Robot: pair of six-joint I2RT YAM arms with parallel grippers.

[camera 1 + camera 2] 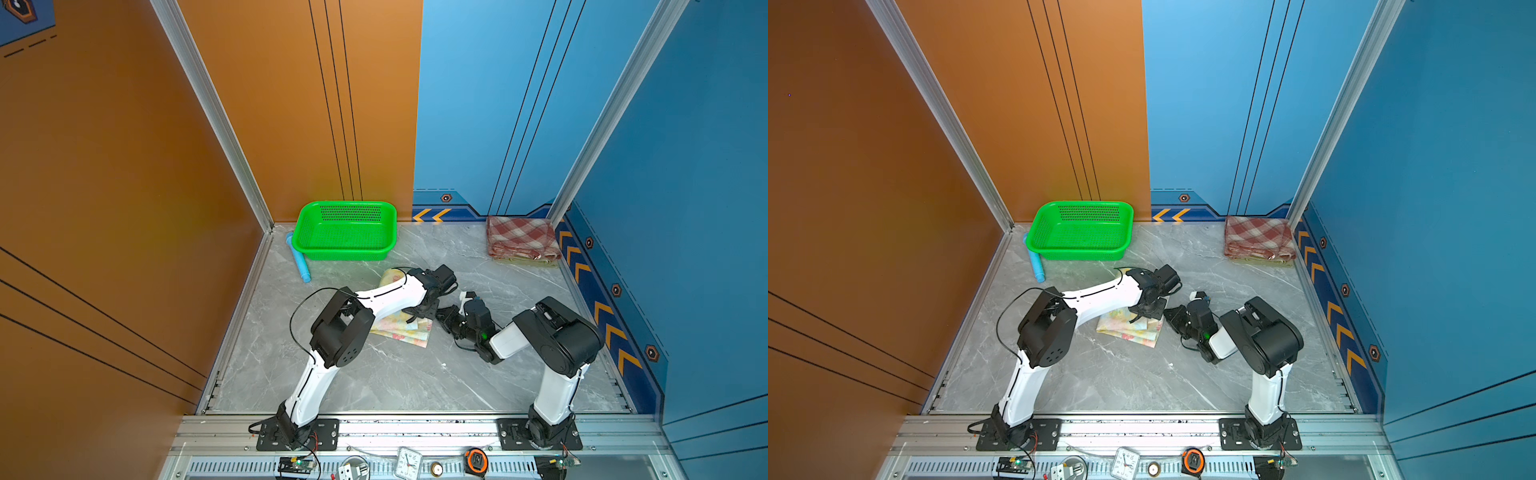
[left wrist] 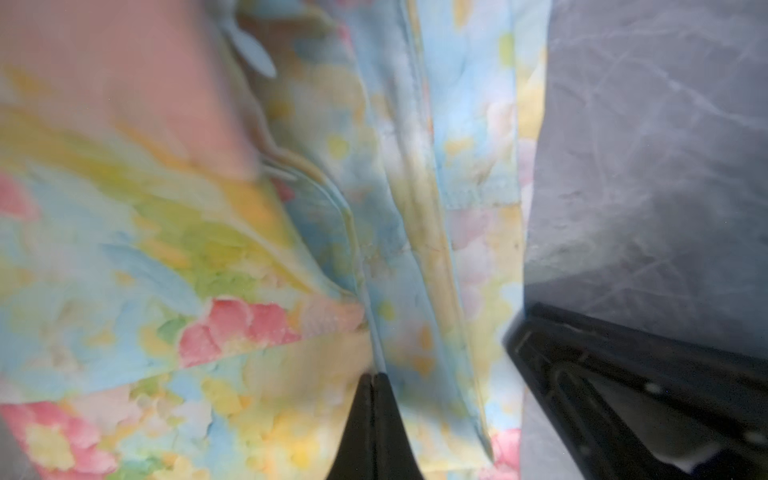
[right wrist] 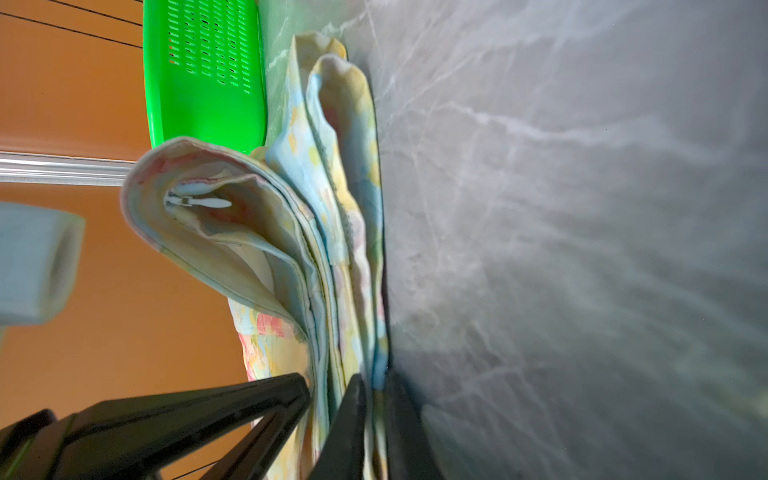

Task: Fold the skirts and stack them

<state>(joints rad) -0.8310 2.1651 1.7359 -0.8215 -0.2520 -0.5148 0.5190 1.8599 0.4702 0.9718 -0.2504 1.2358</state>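
Observation:
The floral skirt [image 1: 405, 332] [image 1: 1133, 330] lies folded at mid-table, partly under my left arm. My left gripper [image 1: 413, 316] [image 2: 376, 376] points down onto it. It is shut, with a thin hem of the floral skirt [image 2: 208, 249] pinched at its tips. My right gripper [image 1: 442, 313] [image 3: 374, 382] comes in low from the right and is shut on the lower layers of the floral skirt [image 3: 332, 208], whose upper layers curl open above. The plaid skirt [image 1: 521, 237] [image 1: 1256, 237] lies folded in the back right corner, on top of the olive skirt [image 1: 523, 262], of which only an edge shows.
A green mesh basket [image 1: 345, 230] [image 3: 203, 75] stands at the back left with a blue tube [image 1: 298, 257] beside it. Walls close in the table on three sides. A clock [image 1: 409, 463] and a tape measure [image 1: 477, 460] sit on the front rail.

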